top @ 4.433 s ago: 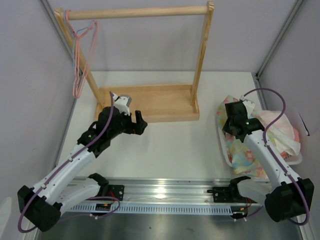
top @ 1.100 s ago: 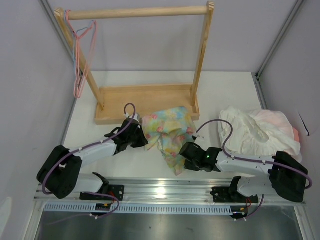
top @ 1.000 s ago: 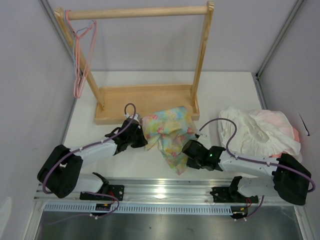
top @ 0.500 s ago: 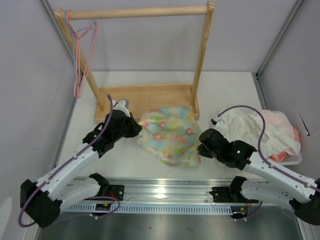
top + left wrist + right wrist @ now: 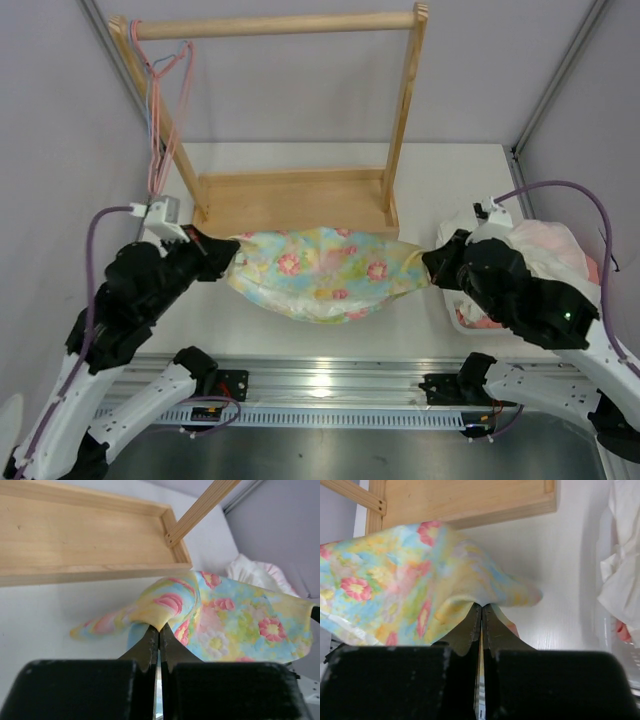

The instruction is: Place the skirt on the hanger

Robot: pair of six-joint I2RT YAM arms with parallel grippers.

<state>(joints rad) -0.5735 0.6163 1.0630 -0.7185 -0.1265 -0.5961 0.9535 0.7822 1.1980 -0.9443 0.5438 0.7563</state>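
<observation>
Skirt lifted, btwn L hand, R hand

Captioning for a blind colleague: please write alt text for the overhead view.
The left gripper and right gripper each pinch one end of a pastel floral cloth skirt, stretched between them over the white table. Behind, a pink wire hanger hangs on a wooden rack.

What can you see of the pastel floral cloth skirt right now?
The soft cloth skirt, pastel yellow, blue and green with pink flowers, is stretched sideways between both arms. The left gripper is shut on one end, the right gripper on the other. Its middle sags just on the near side of the wooden rack base; table contact is unclear.
</observation>
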